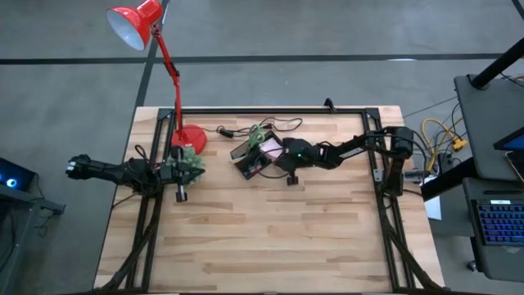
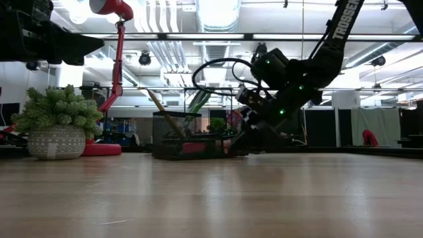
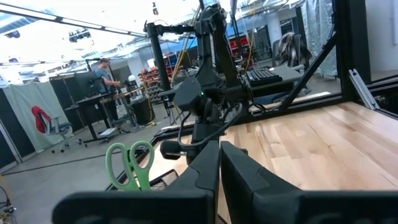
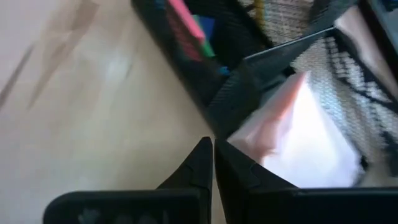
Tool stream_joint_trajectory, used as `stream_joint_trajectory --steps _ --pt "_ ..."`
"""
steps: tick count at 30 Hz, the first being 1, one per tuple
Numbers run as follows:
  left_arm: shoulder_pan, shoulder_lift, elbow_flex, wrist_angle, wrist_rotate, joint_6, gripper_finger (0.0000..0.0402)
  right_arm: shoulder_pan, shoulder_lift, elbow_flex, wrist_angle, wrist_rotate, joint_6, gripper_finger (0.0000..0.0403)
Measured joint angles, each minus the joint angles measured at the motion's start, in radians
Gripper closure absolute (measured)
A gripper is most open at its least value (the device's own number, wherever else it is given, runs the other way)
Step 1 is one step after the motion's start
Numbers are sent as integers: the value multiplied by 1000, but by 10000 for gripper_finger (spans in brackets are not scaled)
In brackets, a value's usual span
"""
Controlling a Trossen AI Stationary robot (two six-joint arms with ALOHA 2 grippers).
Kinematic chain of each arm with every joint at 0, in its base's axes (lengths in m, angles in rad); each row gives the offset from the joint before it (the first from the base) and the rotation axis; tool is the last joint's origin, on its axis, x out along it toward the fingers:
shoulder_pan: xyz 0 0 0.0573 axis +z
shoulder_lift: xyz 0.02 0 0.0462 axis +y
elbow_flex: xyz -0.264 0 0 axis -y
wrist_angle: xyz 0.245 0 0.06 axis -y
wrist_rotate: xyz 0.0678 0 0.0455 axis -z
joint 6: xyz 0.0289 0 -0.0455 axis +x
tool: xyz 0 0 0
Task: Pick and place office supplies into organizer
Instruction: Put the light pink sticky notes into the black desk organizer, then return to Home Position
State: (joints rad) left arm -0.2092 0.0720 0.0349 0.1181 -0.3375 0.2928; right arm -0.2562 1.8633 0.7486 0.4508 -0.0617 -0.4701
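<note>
Organizer sits at table 12 o'clock, holding pink sticky pad, green scissors, pencil. Right end effector closed, empty, at its rim. Left end effector closed, empty, at 9 o'clock.

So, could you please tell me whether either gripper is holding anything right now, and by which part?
Nothing is held. The right gripper is shut and empty beside the organizer, where the pink sticky-note pad lies. The left gripper is also shut and empty.
</note>
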Motion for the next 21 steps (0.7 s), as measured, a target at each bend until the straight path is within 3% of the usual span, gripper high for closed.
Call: stream_joint_trajectory --steps 6,14,21 --pt "0 1 0 0 0 0 402 -14 -1 12 13 120 -21 394" --pt "0 1 0 1 0 0 402 -26 -3 17 43 115 -3 394" --pt "0 1 0 1 0 0 402 -14 -80 17 -78 112 73 394"
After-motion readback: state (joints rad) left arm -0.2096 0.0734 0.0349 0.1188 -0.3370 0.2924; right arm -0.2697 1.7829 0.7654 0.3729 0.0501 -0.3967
